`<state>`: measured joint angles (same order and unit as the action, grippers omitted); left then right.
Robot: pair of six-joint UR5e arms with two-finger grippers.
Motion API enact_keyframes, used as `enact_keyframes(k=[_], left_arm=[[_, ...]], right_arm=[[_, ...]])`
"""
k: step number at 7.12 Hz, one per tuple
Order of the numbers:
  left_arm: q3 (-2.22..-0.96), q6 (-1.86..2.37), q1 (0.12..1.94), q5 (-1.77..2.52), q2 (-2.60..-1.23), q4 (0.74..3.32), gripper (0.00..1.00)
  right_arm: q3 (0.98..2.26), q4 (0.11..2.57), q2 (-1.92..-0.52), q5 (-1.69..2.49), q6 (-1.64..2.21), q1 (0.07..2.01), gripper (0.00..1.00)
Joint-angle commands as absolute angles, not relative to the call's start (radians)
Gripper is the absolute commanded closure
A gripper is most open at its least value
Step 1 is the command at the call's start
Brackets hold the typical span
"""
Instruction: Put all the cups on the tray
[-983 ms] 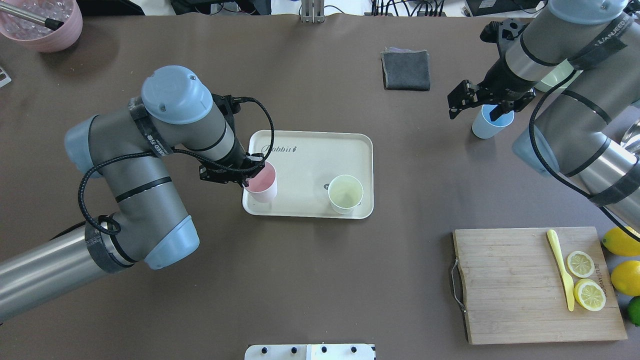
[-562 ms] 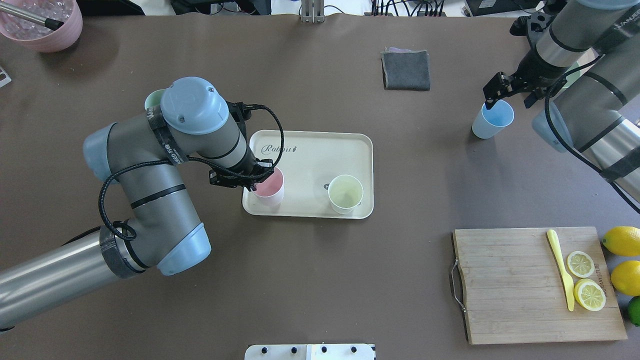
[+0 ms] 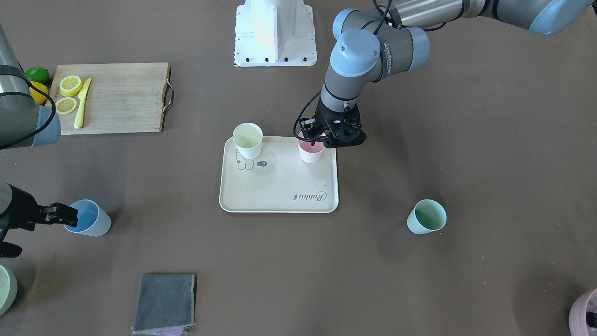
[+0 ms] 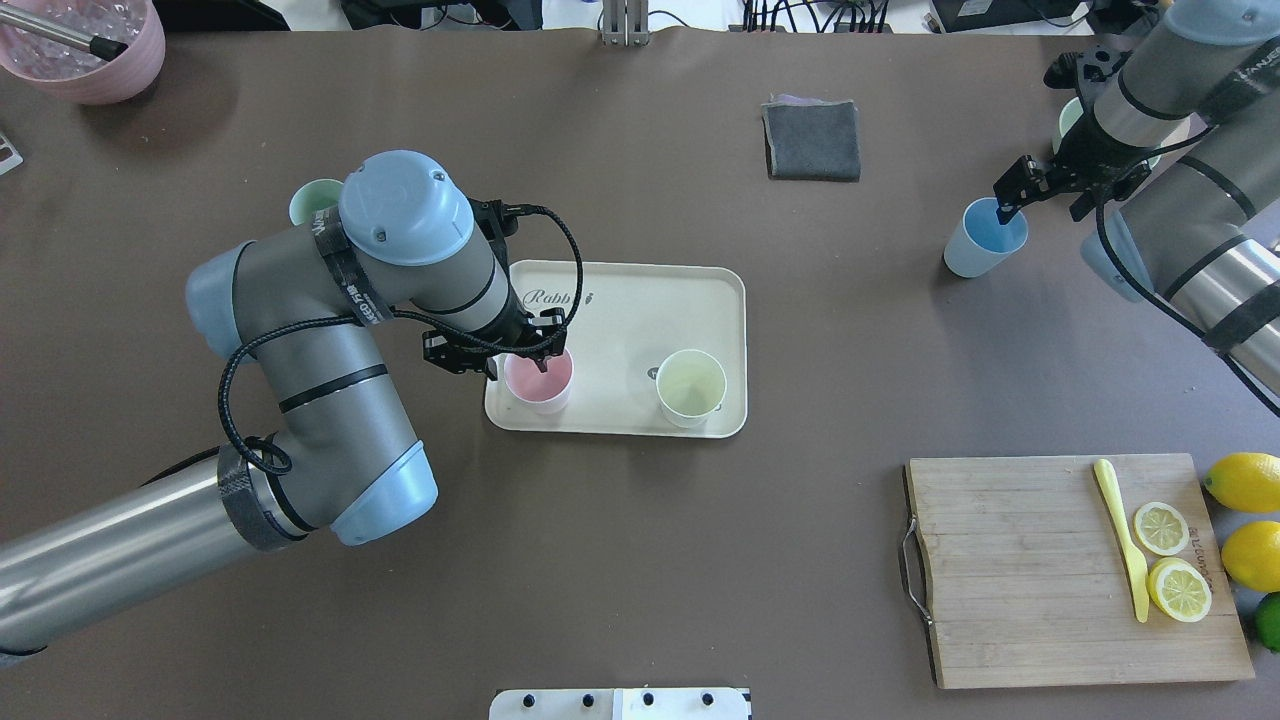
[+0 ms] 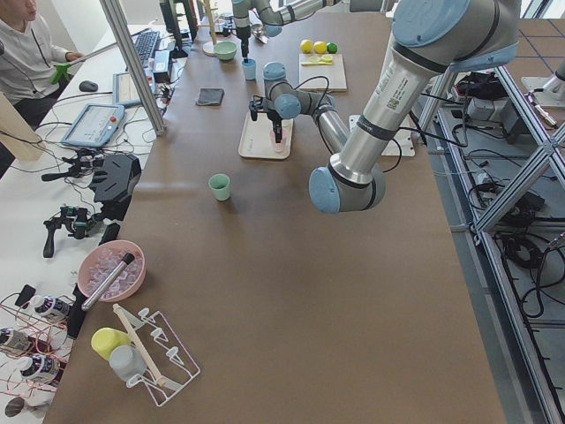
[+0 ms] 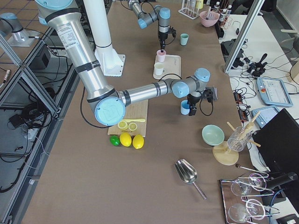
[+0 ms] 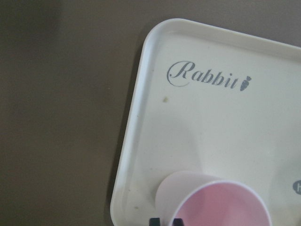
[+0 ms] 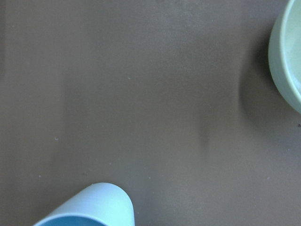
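The cream tray (image 4: 620,310) marked "Rabbit" lies mid-table and also shows in the front view (image 3: 280,186). A cream cup (image 4: 690,388) stands on its near right corner. A pink cup (image 4: 538,385) stands upright on its near left corner. My left gripper (image 4: 541,358) is opening at the pink cup's rim, one finger inside. A blue cup (image 4: 975,250) stands on the table at the right. My right gripper (image 4: 1003,208) is open at its far rim. A pale green cup (image 4: 308,200) stands on the table to the left, partly hidden by my left arm.
A wooden cutting board (image 4: 1010,570) with lemon slices and a yellow knife lies near right, with whole lemons (image 4: 1240,480) beside it. A folded grey cloth (image 4: 812,140) lies at the back. A pink bowl (image 4: 80,50) sits far left, and a pale green bowl (image 3: 4,289) sits by my right arm.
My left arm moved slightly right and began to let go of the pink cup on the tray. My right gripper shifted right and back, from over the blue cup to its far rim.
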<state>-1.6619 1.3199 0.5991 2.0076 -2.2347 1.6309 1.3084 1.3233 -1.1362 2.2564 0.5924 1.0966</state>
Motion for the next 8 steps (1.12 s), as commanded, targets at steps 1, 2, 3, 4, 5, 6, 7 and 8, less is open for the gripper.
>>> enact_keyframes(k=[1, 2, 3, 4, 5, 6, 7, 8], left_arm=[[-1.718, 1.266, 0.667, 2.019, -2.220, 1.583, 0.03], [-1.788, 1.118, 0.727, 2.037, -2.180, 1.493, 0.03], [-1.843, 0.980, 0.797, 2.057, -2.105, 1.471, 0.03], [-1.842, 0.862, 0.857, 2.078, -2.056, 1.471, 0.03], [-1.826, 0.756, 0.892, 2.080, -2.011, 1.477, 0.03], [-1.795, 0.696, 0.928, 2.080, -2.002, 1.482, 0.03], [-1.749, 0.669, 0.951, 2.082, -2.002, 1.500, 0.03], [-1.677, 0.658, 0.975, 2.089, -2.011, 1.556, 0.03]], right_arm=[[1.351, 1.307, -1.138, 2.272, 0.663, 1.066, 1.00], [1.392, 1.310, -1.140, 2.290, 0.714, 1.040, 1.00], [1.446, 1.310, -1.135, 2.302, 0.818, 1.002, 1.00], [1.485, 1.315, -1.120, 2.303, 0.904, 0.971, 1.00], [1.500, 1.319, -1.071, 2.304, 0.996, 0.942, 1.00], [1.499, 1.319, -1.015, 2.295, 1.094, 0.892, 1.00], [1.494, 1.319, -0.964, 2.278, 1.176, 0.852, 1.00], [1.488, 1.319, -0.913, 2.257, 1.252, 0.806, 1.00]])
